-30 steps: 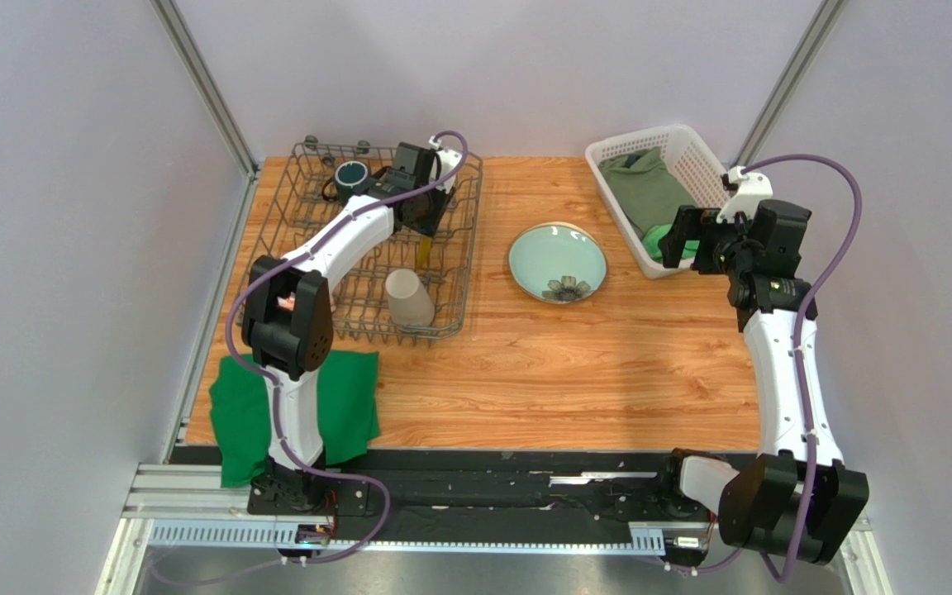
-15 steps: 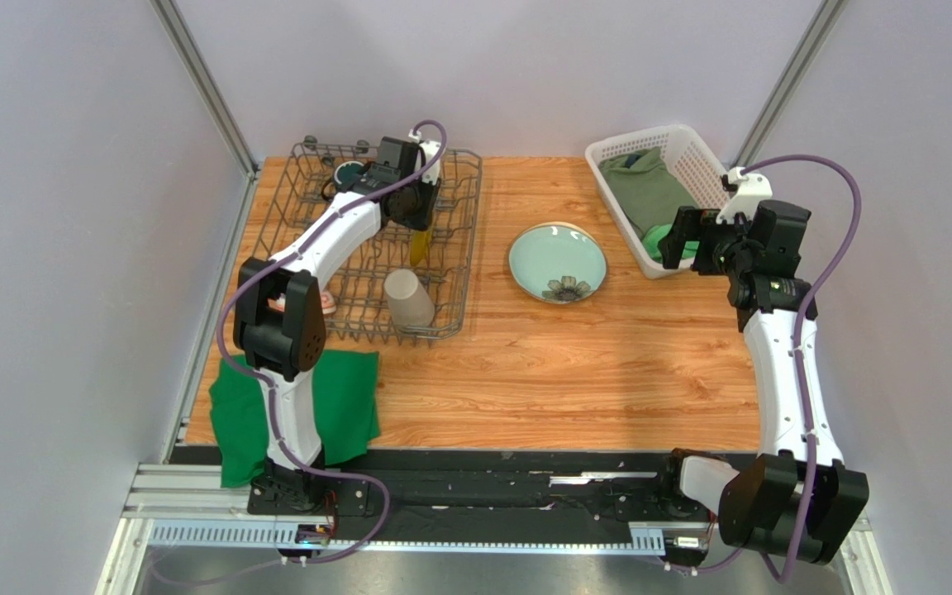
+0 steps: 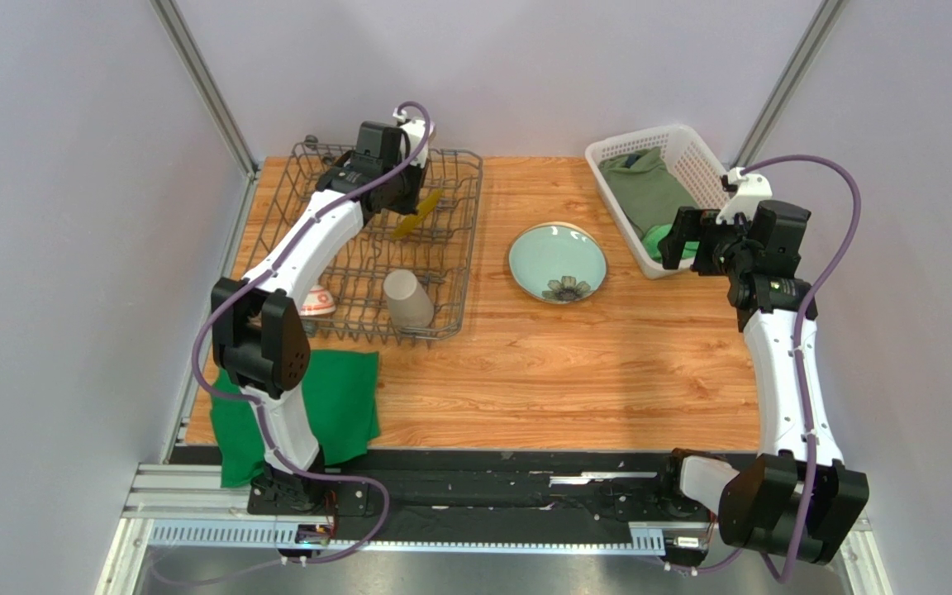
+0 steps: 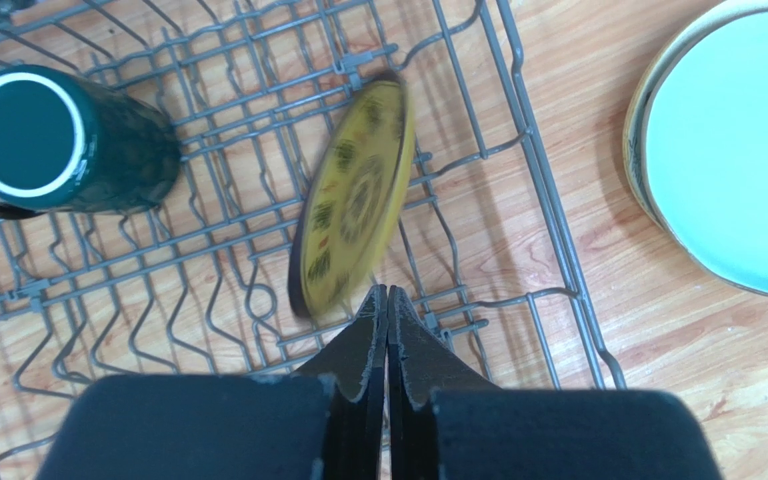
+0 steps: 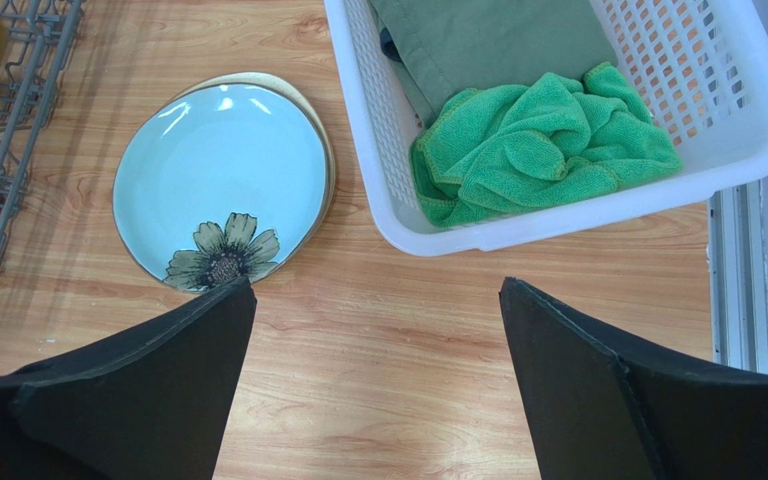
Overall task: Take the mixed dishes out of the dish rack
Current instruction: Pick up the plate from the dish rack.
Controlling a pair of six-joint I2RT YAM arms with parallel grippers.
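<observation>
Over the dish rack [image 3: 363,317], left jaws are sitting shut beside the tilted yellow patterned plate [image 4: 353,195], seemingly gripping nothing; right jaws are gaping wide. Next: reopen, straddle rim.

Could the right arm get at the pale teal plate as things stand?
Probably yes: the pale teal plate lies flat on open tabletop beside the open right hand, nothing between them; the white basket stands off to the side.

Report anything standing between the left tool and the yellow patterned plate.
Nothing visible does. The left tool, shut, sits beside the near rim of the yellow patterned plate, which leans in the dish rack; the dark green mug is well aside.
</observation>
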